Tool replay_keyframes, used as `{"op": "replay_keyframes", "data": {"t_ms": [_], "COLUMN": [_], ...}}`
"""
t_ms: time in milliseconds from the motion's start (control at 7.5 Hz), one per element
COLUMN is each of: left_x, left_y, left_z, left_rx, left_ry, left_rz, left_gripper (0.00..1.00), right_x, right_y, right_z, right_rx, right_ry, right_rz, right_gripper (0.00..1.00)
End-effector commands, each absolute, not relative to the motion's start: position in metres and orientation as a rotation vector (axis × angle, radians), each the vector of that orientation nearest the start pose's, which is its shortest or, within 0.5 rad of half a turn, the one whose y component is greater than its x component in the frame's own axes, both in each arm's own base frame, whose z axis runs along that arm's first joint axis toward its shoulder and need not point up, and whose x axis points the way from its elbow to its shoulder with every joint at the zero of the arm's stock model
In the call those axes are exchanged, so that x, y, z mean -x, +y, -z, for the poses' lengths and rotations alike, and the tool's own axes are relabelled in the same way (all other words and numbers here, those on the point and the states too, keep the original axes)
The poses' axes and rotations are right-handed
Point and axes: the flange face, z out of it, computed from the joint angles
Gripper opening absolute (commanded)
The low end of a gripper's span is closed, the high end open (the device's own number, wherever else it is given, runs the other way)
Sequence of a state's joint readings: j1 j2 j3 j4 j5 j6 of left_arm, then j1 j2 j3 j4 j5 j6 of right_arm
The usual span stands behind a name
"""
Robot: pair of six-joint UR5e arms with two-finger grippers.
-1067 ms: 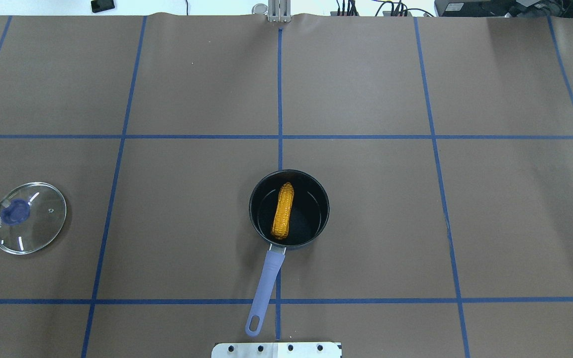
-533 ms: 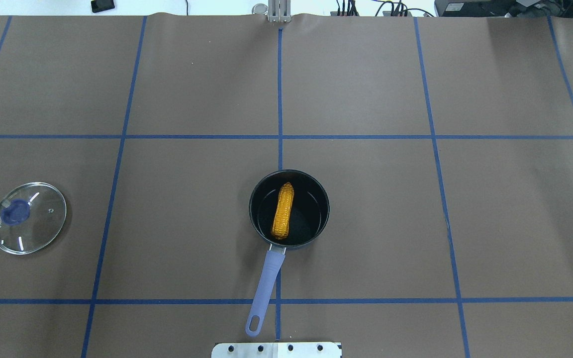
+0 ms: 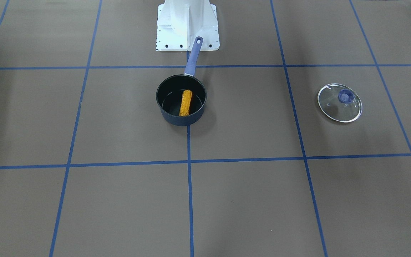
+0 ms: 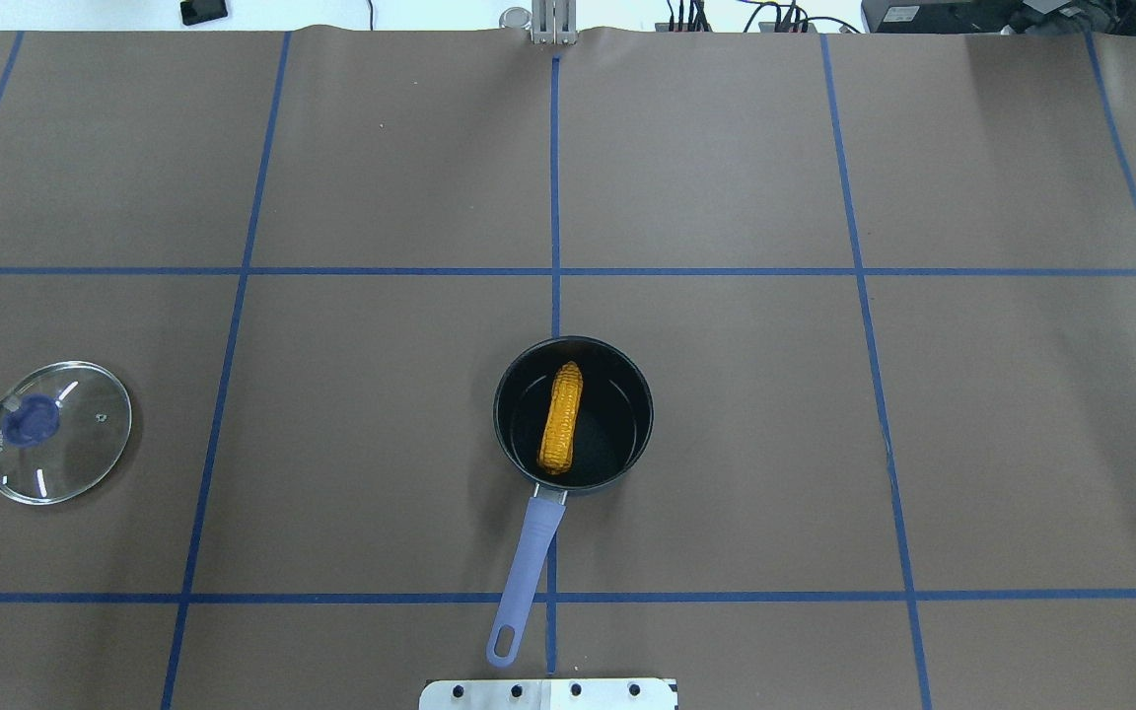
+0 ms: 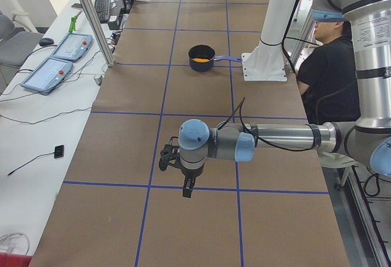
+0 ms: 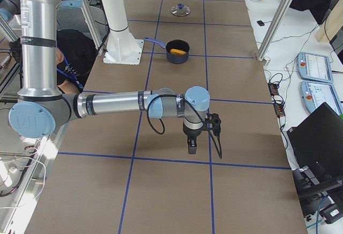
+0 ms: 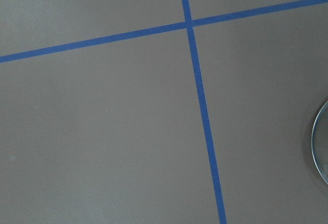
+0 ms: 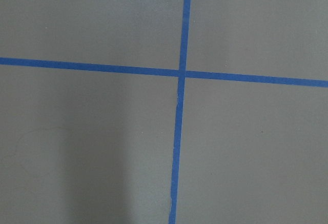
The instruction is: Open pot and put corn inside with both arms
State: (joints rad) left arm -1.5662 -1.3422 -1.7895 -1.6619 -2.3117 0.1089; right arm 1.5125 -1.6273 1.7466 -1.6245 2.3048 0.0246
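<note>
Ridged orange corn (image 4: pixel 562 430) lies in the round dark pot (image 4: pixel 619 419); the clear glass lid (image 4: pixel 56 432) sits far left. Whether the left fingers (image 5: pixel 187 190) and the right fingers (image 6: pixel 191 146) are spread or pressed together cannot be told.

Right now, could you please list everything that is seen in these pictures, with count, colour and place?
pot: 1, dark navy, lavender handle, mid-table, open
corn: 1, orange-yellow, lying inside the pot
lid: 1, clear glass, lavender knob, flat on the table, far to the robot's left
table: 1, brown cover, blue tape grid
base: 1, white, just behind the pot's handle
pendants: 2, blue-grey, on the side bench
people: 2, dark clothes, one beside the base, one at the bench
left gripper: 1, black, above the table's left end; open or shut cannot be told
right gripper: 1, black, above the right end; likewise
</note>
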Motion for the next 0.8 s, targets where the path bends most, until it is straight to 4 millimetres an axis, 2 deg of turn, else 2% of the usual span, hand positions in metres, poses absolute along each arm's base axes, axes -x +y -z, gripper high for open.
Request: {"op": "replay_keyframes", "data": {"t_ms": [0,667], "left_x": [0.0642,0.0642], "left_y": [-0.4015,-0.4013], "left_z": [-0.6458,-0.6461], "left_rx": [-0.116,-0.113], "left_ry": [0.736,0.736], "left_rz": [-0.138,-0.137], "left_gripper": [0.98,0.98], "right_x": [-0.0387,-0.0354], "right_y": [-0.4734,-0.4735], "right_z": [-0.6061,-0.6034], "right_rx": [-0.034,-0.036], "right_ry": [-0.741,-0.757], "right_rz": [0.057,0.065], "right_gripper": [1.00,1.00]}}
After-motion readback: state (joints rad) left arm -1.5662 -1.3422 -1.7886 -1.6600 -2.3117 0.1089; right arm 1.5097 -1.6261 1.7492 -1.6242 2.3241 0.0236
